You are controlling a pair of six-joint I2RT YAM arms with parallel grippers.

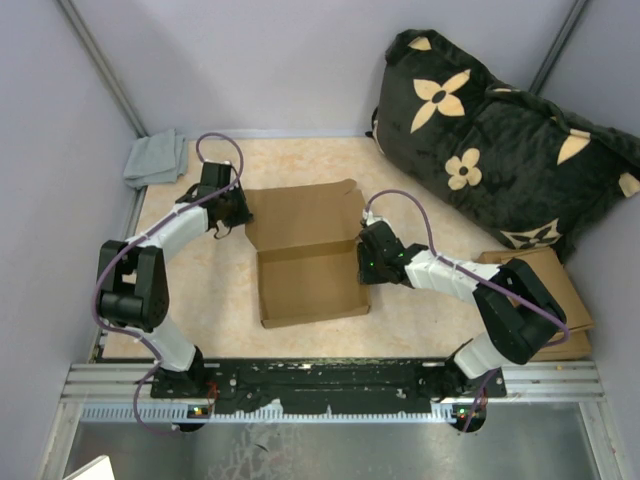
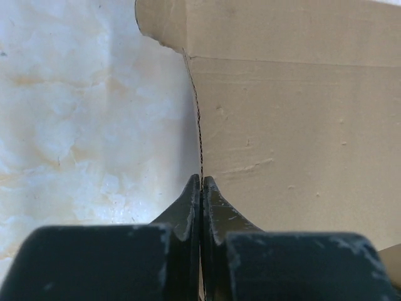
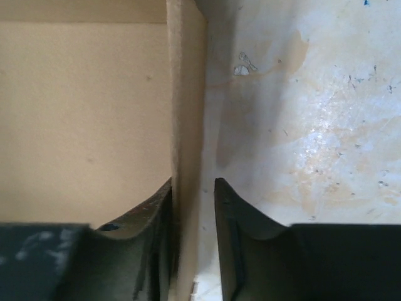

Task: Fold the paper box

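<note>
The paper box lies in the middle of the table as a shallow brown tray with its lid flap flat behind it. My left gripper is at the lid's left edge. In the left wrist view it is shut on the thin edge of the cardboard. My right gripper is at the tray's right side. In the right wrist view it straddles the upright side wall: the left finger touches the wall, and the right finger stands clear of it with a gap.
A grey cloth lies at the back left corner. A black flowered cushion fills the back right. A smaller cardboard piece lies at the right under my right arm. Enclosure walls close in the pale marbled table.
</note>
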